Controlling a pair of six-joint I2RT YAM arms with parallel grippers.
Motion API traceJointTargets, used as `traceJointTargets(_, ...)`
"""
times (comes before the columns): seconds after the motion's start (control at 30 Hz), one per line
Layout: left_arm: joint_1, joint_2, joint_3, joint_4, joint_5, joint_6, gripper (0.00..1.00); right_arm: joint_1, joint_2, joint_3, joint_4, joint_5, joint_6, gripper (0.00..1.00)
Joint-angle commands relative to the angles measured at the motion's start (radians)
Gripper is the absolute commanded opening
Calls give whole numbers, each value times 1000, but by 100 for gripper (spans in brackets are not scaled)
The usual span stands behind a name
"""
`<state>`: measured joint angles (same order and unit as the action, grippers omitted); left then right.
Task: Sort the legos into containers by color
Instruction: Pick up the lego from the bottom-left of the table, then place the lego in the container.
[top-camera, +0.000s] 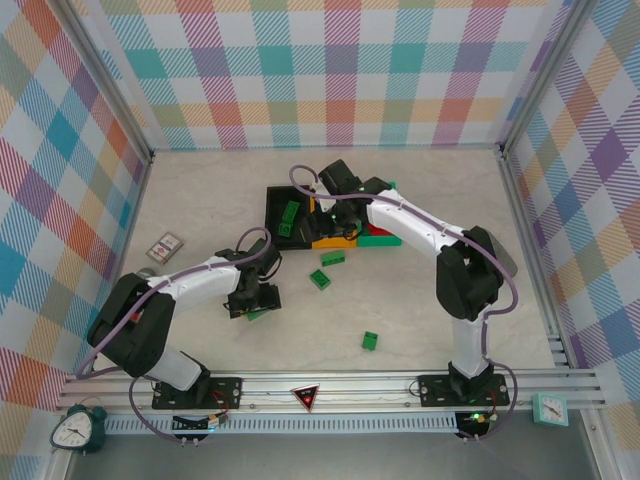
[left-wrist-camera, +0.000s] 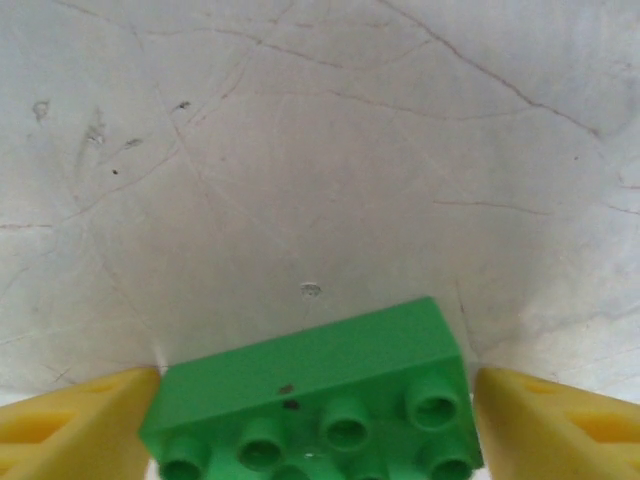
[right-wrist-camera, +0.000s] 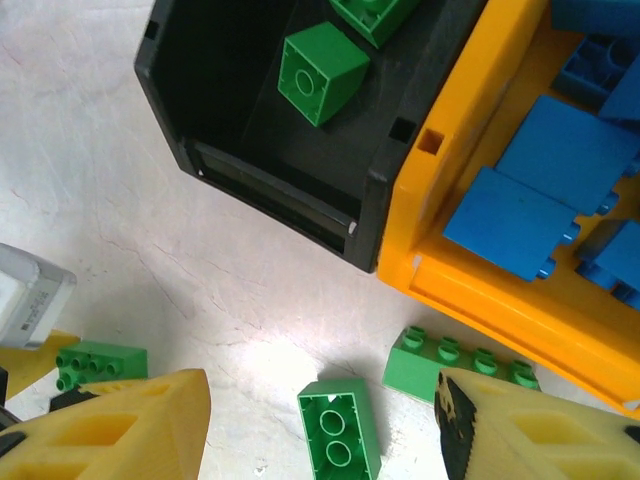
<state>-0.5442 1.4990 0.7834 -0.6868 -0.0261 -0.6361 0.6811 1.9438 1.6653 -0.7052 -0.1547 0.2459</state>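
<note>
With the left gripper (left-wrist-camera: 316, 378) set around the small green plastic brick (left-wrist-camera: 300, 375), left of centre toward the near edge of the pale table (left-wrist-camera: 300, 150), its yellow fingers (left-wrist-camera: 70, 420) at both ends though whether they pinch it I cannot tell, squeeze evenly, lift straight, and carry to the black plastic bin (top-camera: 273, 210) holding greens.

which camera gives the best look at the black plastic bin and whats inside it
The right wrist view: the black open-topped plastic bin sits close, its floor visible with a green cube brick inside. The top external view shows the bin small and far off, with a green brick in it.
</note>
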Motion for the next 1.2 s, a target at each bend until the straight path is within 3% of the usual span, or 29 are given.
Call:
traceJointTargets(0.0,10,11,5,11,7,6,66,6,-45,-19,11,-5,-2,62)
traceJointTargets(0.07,10,6,12,15,9,13,60,6,-53,-34,15,-2,0,62)
traceJointTargets(0.3,10,-31,86,-25,0,47,56,6,-99,-113,38,-3,19,62)
traceJointTargets(0.47,20,-20,250,-84,-11,97,56,7,-187,-242,50,-1,42,62)
traceJointTargets(0.77,94,245,667,-123,11,217,57,20,-415,-555,54,20,128,62)
traceJointTargets(1.0,127,521,1000,-213,-6,249,65,92,-553,-715,-4,24,214,62)
traceJointTargets(1.17,126,590,1107,-272,-44,262,80,137,-625,-803,-42,9,278,63)
